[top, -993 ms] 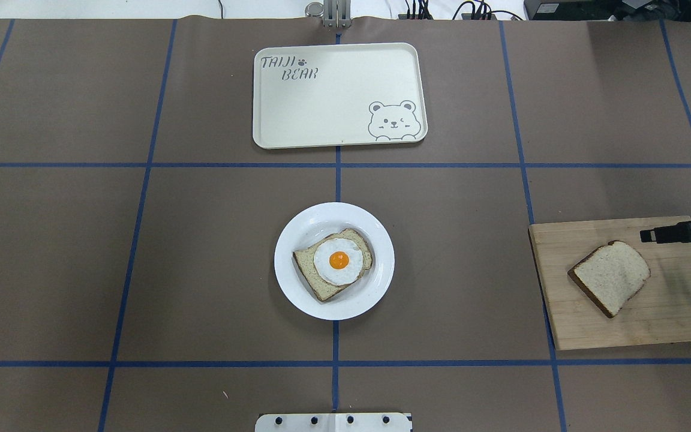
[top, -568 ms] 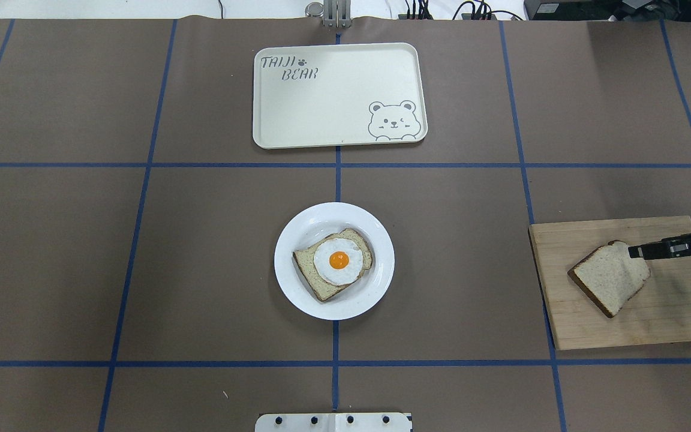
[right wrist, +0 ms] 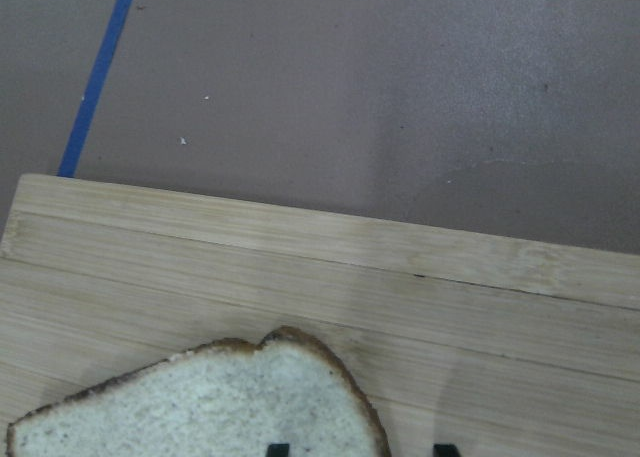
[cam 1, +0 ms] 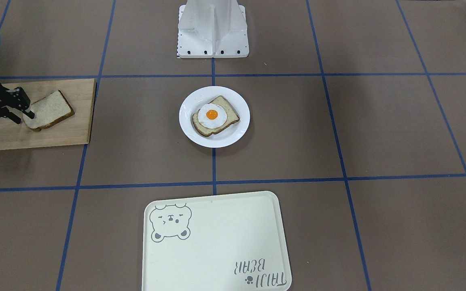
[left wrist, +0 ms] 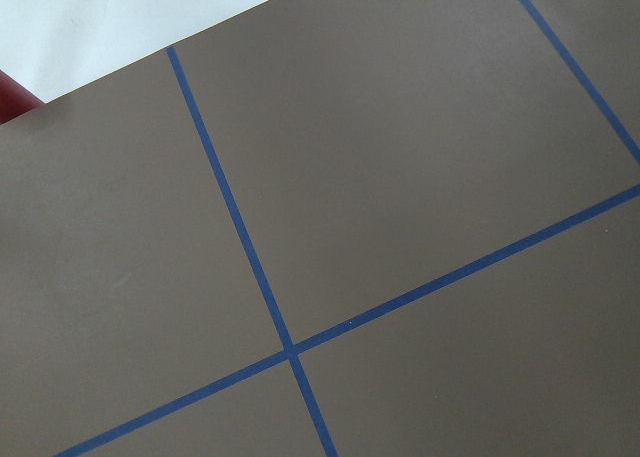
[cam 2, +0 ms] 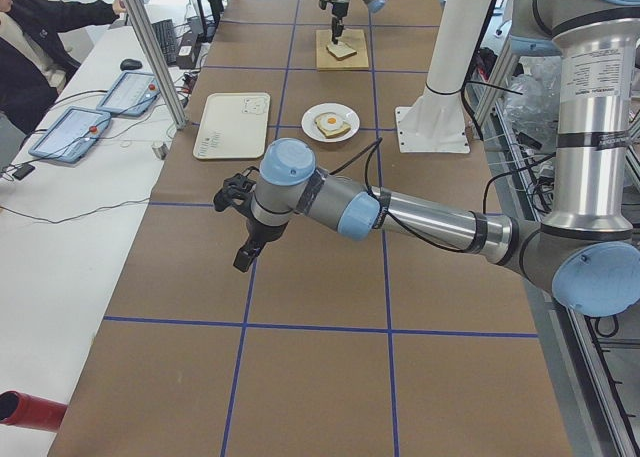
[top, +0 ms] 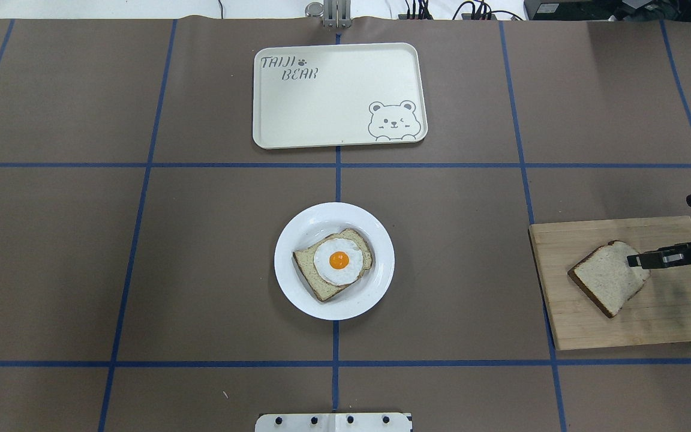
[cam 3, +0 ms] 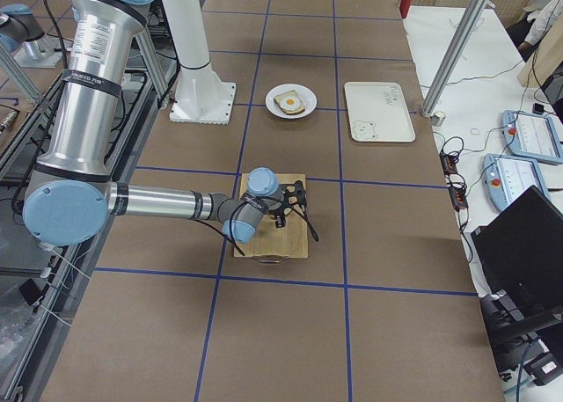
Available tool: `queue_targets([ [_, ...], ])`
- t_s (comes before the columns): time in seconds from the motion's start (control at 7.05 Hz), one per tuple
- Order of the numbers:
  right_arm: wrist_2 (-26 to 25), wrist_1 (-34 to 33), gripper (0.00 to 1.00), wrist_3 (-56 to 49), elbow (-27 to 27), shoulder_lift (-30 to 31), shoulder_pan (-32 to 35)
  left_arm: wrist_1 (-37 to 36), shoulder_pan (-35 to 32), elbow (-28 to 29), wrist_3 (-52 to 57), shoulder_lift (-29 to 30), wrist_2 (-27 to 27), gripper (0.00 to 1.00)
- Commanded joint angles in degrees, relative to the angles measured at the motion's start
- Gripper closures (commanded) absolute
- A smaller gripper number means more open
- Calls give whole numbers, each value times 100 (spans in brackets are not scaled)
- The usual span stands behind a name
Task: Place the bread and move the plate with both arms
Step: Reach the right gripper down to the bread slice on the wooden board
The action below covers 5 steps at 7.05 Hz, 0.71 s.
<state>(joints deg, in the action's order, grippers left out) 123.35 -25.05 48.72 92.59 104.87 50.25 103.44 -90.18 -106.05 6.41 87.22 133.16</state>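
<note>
Bread (top: 609, 277): flat on the wooden board (top: 669, 324) at the right end of the table (top: 201, 270), face bare, dark crust along the edge turned toward the table's centre.

Right gripper (top: 631, 260): low over the corner of the slice nearest its arm. Jaws apart, nothing clamped. In the right wrist view, one tip above the crumb, the other just past the crust, above the board.

Plate (top: 297, 294): at the table's centre, on the middle tape line, well apart from the board. Loaded with a second slice (top: 321, 288) topped by a fried egg (top: 338, 260).

Tray (top: 333, 108): beyond the plate, on the far side from the robot, apart from it, bear drawing in one corner.

Left gripper (cam 2: 243, 258): above bare table toward the left end, pointing down, well apart from plate and tray. Visible in the left side view only; cannot tell whether spread or closed. Left wrist view: brown cover, blue tape lines, a strip of white and a bit of a red object.
</note>
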Motion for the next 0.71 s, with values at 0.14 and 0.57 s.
queue_targets([
  [0.14,-66,0,61,-3,4,16,-94,0,0,-4,0,-30,0,2],
  [0.57,-66,9,100,-12,48,77,-94,0,0,-4,0,-39,0,2],
])
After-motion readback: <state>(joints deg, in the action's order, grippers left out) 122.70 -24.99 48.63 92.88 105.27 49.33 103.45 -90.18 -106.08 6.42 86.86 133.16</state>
